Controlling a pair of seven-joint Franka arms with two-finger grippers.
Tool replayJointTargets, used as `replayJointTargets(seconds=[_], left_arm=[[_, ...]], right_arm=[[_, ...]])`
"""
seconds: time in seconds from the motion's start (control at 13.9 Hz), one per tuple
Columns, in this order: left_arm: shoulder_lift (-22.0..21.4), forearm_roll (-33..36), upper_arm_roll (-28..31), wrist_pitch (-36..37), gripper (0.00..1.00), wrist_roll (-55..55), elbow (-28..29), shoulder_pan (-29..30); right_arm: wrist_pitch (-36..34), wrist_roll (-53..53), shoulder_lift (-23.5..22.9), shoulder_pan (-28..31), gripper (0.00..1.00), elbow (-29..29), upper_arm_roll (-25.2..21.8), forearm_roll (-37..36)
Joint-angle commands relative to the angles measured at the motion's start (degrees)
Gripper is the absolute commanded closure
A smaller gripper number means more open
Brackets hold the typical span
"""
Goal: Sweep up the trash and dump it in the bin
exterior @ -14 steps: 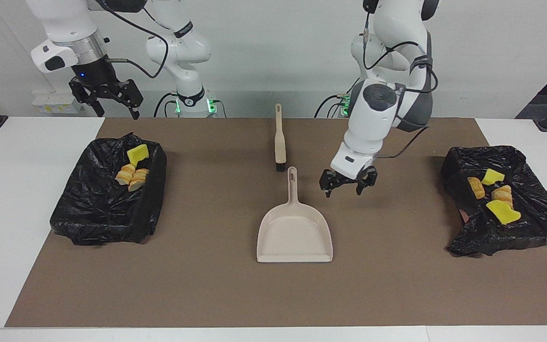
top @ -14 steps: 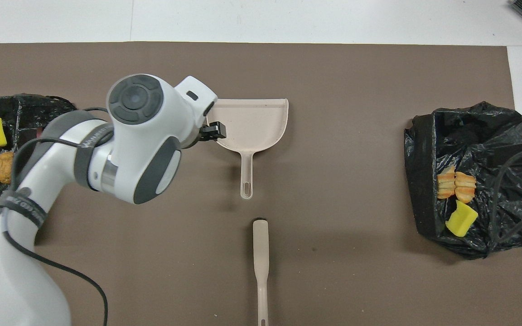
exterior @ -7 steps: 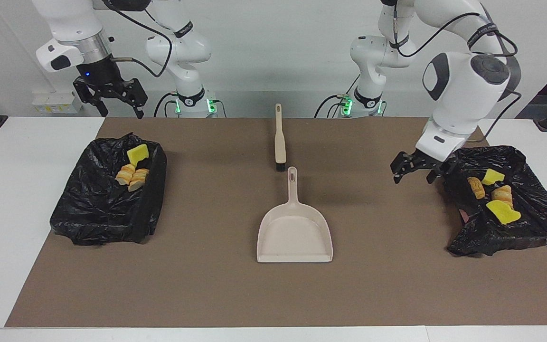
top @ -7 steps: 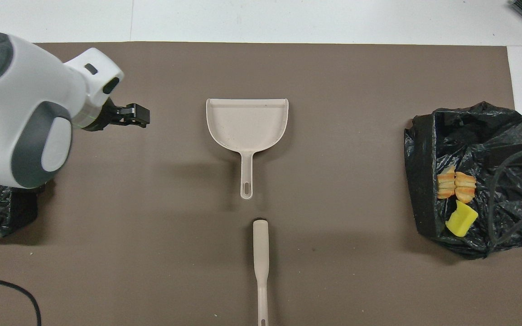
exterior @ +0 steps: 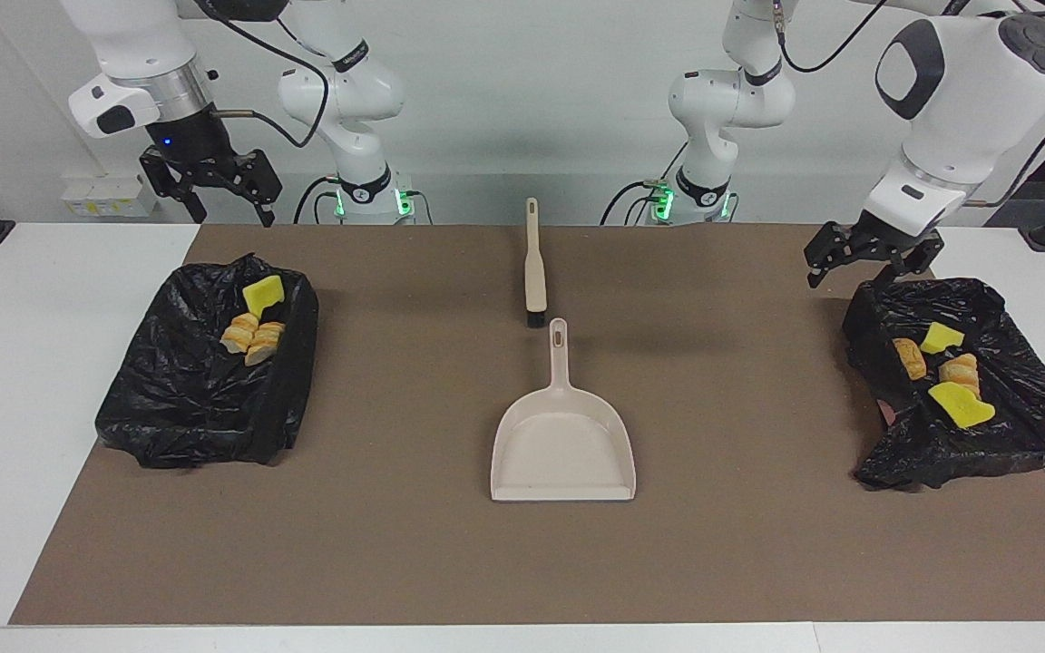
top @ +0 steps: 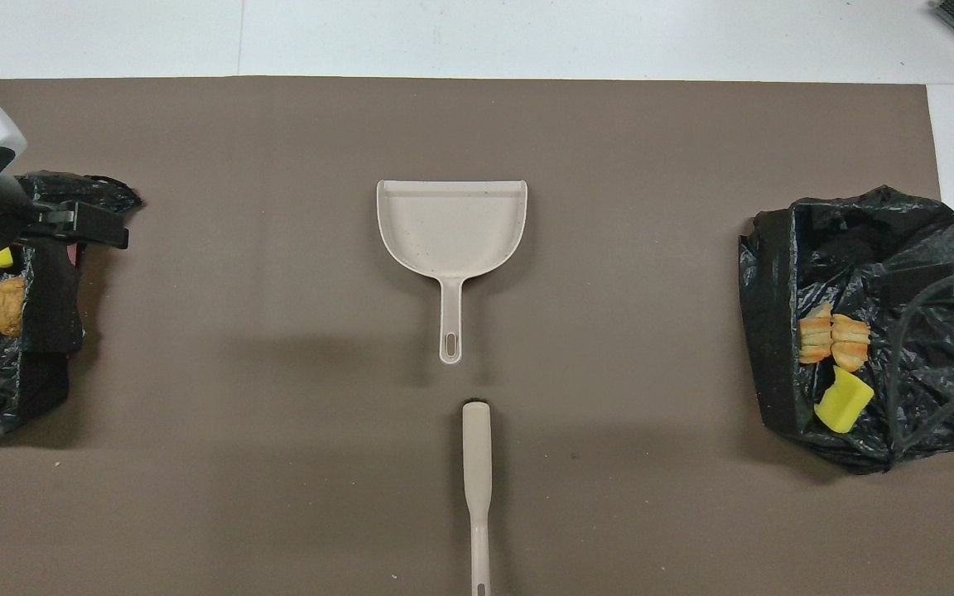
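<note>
The trash lies in two black-bagged bins. The bin [exterior: 187, 408] at the right arm's end holds a yellow sponge chunk [exterior: 262, 293] and bread lumps [exterior: 253, 336]. The bin [exterior: 1017, 426] at the left arm's end holds yellow chunks [exterior: 960, 404] and bread lumps [exterior: 910, 357]. The beige dustpan [exterior: 563, 444] lies empty mid-mat. The brush [exterior: 534, 268] lies just nearer to the robots than the dustpan. My left gripper [exterior: 858, 270] hangs open and empty over the rim of its bin. My right gripper [exterior: 228, 216] waits open and empty, raised near the table edge by the other bin.
A brown mat [exterior: 395, 544] covers most of the white table [exterior: 14, 381]. In the overhead view the dustpan [top: 451, 223] and brush [top: 476, 472] line up mid-mat, with a bin [top: 775, 314] at each end. A cable [top: 932, 397] hangs over one bin.
My left arm has swung away from beside the dustpan to over the rim of the bin at its own end, staying open. The right gripper has shifted only slightly.
</note>
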State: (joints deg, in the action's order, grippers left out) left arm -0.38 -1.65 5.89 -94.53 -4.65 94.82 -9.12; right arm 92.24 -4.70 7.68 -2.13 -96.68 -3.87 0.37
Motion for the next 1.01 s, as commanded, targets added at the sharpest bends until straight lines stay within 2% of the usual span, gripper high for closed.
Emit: replayJointTargets(seconds=[0.0,0.5,0.94], left_arm=[[-3.5,1.1,0.0,1.9,0.0,-0.9,2.7,0.1],[-3.2,1.0,0.0,5.3,0.0,-1.0,1.5,0.0],[-3.2,1.1,0.0,5.1,0.0,-1.1,1.5,0.0]], right_arm=[[-0.9,1.4,0.4,0.2,0.0,0.2,0.1,-0.2],[-0.9,1.4,0.4,0.2,0.0,0.2,0.0,-0.2],[-0.9,1.4,0.4,0.2,0.0,0.2,0.0,-0.2]])
